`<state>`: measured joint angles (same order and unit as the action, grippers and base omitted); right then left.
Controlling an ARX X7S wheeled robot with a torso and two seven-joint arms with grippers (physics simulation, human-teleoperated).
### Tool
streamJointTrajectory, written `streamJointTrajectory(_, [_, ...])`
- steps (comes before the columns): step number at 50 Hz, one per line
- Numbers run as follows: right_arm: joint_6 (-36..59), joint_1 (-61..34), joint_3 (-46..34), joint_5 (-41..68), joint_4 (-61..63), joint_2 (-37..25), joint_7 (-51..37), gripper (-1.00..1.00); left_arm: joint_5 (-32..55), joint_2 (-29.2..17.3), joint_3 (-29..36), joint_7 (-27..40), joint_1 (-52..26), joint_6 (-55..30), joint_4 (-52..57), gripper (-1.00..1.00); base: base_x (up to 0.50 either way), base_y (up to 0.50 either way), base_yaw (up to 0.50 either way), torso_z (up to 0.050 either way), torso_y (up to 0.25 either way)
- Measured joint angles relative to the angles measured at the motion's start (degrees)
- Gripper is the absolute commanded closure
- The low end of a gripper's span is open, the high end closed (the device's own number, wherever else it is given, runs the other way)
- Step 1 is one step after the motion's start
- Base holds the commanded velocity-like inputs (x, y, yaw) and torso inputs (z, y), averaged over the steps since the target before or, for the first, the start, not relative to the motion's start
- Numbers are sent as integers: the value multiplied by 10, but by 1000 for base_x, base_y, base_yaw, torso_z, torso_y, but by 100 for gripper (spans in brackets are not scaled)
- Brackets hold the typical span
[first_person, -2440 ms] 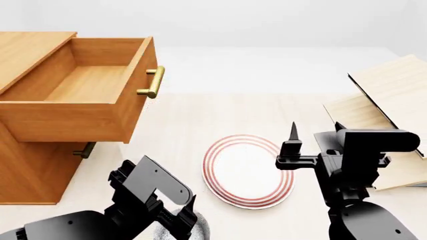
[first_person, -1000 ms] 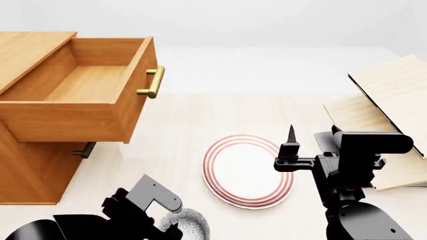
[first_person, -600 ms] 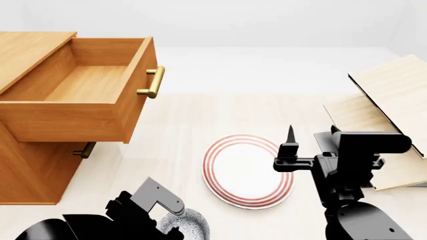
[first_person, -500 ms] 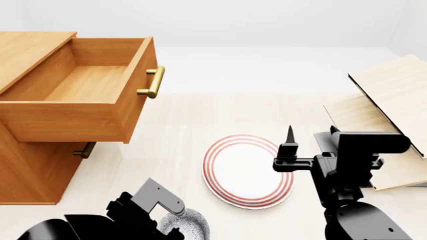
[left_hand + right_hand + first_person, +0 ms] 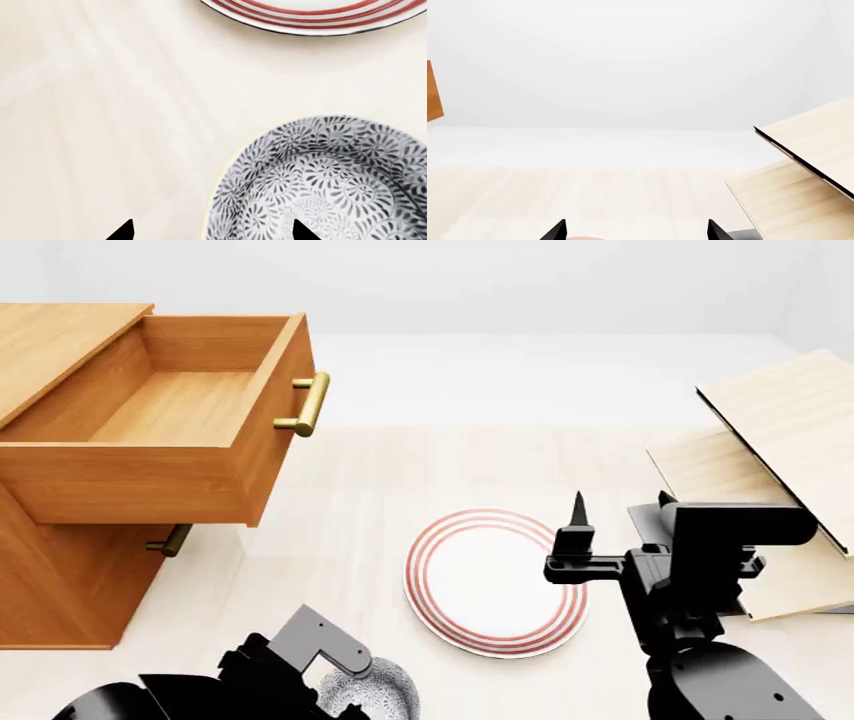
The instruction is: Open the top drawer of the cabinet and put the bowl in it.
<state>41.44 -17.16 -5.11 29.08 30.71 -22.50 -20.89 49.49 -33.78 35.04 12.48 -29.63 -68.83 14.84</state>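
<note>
Both my grippers gape wide: left gripper [image 5: 210, 231] straddles the rim of the bowl [image 5: 327, 182] near the table's [image 5: 400, 480] front edge; right gripper [image 5: 636, 231] holds nothing.

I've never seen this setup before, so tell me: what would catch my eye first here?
The top drawer of the cabinet, at the head view's left, stands pulled wide open and empty. In the middle of the table lies a white plate with red rings. Nearest the robot, the patterned bowl sits under the left gripper, whose open fingertips straddle its rim.
</note>
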Motion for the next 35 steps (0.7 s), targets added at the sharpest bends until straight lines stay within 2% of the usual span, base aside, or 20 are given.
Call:
streamJointTrajectory(19, [-7, 1, -2, 0, -8, -1, 0, -100, 21, 5, 19, -13, -1, 23, -26, -100, 0, 0, 0, 0, 0])
streamJointTrajectory(20, [-8, 1, -3, 0, -9, -1, 0, -100, 22, 5, 20, -14, -1, 24, -27, 100, 0, 0, 0, 0, 0])
streamJointTrajectory(35, [-13, 2, -6, -1, -13, -1, -1, -100, 9, 8, 17, -18, 4, 41, -30, 100, 0, 0, 0, 0, 0])
